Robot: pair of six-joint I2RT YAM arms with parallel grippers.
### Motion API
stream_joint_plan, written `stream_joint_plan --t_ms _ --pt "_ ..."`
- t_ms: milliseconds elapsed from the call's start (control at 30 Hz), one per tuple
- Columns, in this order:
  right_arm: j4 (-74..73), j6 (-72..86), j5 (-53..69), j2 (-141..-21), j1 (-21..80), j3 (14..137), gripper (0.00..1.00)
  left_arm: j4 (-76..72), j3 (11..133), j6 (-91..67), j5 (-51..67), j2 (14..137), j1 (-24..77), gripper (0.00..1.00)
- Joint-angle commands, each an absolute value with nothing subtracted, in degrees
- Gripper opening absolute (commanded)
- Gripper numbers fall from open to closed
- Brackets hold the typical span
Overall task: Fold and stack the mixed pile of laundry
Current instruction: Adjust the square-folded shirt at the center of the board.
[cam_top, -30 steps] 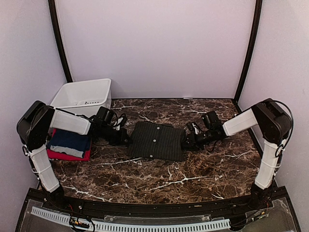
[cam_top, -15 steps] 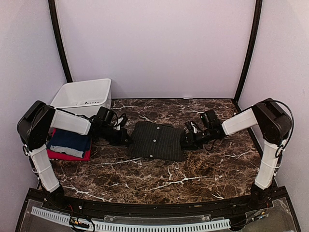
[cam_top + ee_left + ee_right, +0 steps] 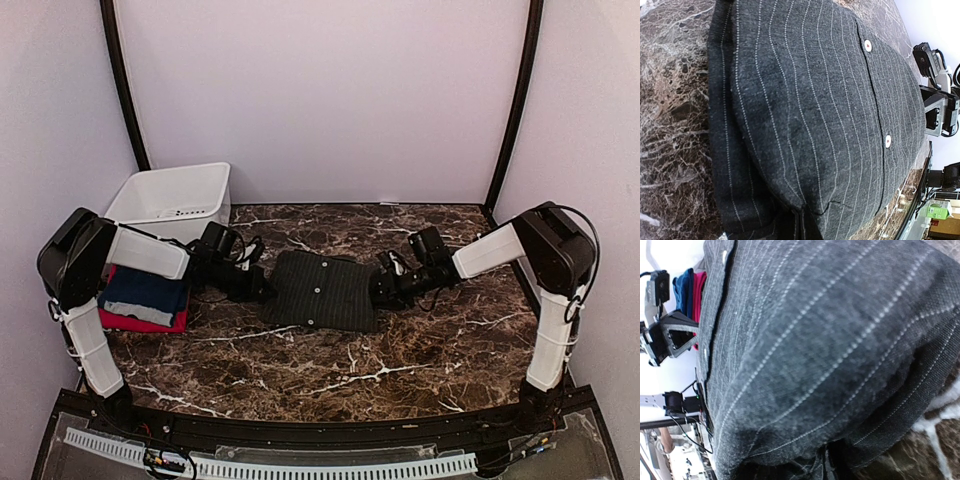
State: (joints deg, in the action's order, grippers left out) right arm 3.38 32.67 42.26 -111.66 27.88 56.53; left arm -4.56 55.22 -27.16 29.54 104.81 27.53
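At the shirt [image 3: 320, 290] edges, left gripper [image 3: 264, 289] and right gripper [image 3: 377, 292] are cloth-covered; grip unreadable.

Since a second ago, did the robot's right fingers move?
Yes. The right fingers have slid a little left, away from the black post on the right and toward the white bin, nudging the pinstriped shirt's edge inward.

A bench [image 3: 400, 350] of dark brown marble with white veins fills the floor of a small booth, closed in by plain pale lilac walls [image 3: 320, 100] under soft, even light. Two dark poles [image 3: 125, 90] rise at the back corners. A white plastic bin [image 3: 165, 212] stands at the bench's back left corner, and a white slotted strip [image 3: 270, 466] runs along the near edge.
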Motion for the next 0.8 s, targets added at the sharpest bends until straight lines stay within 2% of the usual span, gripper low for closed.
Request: stream_joint_plan --t_ms 0,267,333,400,767 --pt "6.2 34.6 44.1 -112.5 29.1 57.9 0.35 -5.5 55.2 -26.6 31.0 105.3 27.3 0.0" --pt "5.6 34.5 43.9 -114.5 29.5 60.0 0.22 -5.9 55.3 -26.5 31.6 105.6 27.3 0.0" --pt "5.7 34.3 44.0 -115.2 29.5 60.0 0.14 -5.8 55.4 -26.5 31.7 105.6 27.3 0.0" --pt "4.9 33.9 43.2 -114.5 29.5 59.7 0.0 -5.7 55.2 -26.6 31.6 105.3 27.3 0.0" --pt "-7.1 26.1 32.9 -106.8 28.4 59.6 0.0 -6.1 53.1 -28.3 27.2 100.7 27.2 0.0"
